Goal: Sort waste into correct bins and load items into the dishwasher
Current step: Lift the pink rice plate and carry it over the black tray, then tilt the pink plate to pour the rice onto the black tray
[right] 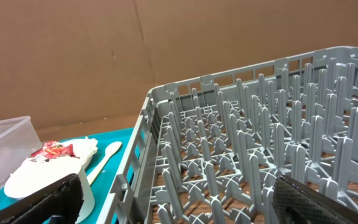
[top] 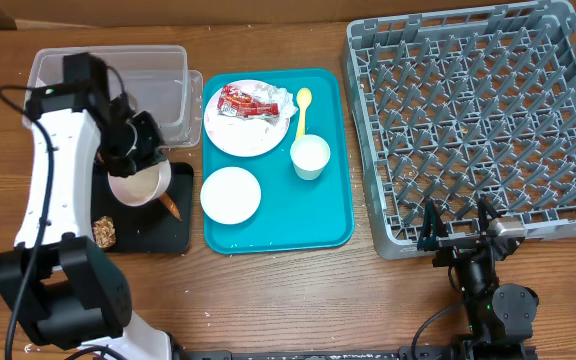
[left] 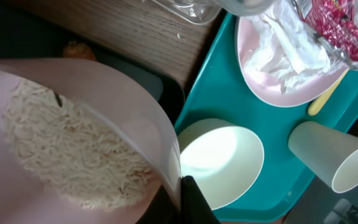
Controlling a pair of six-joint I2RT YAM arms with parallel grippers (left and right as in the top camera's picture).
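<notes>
The left end effector (top: 140,148) is clamped on the rim of a small white bowl (top: 138,186) holding white rice (left: 67,149), above the black tray (top: 180,238), where a brown food chunk (top: 104,231) and a carrot stick (top: 171,206) lie. On the teal tray (top: 333,200) sit the plate (top: 238,135) with the wrapper (top: 248,100) and napkins (left: 278,50), the yellow spoon (top: 303,110), the cup (top: 310,157) and an empty bowl (top: 230,195). The right end effector (top: 458,222), its jaws wide apart and empty, hovers at the near edge of the grey dish rack (top: 478,120).
</notes>
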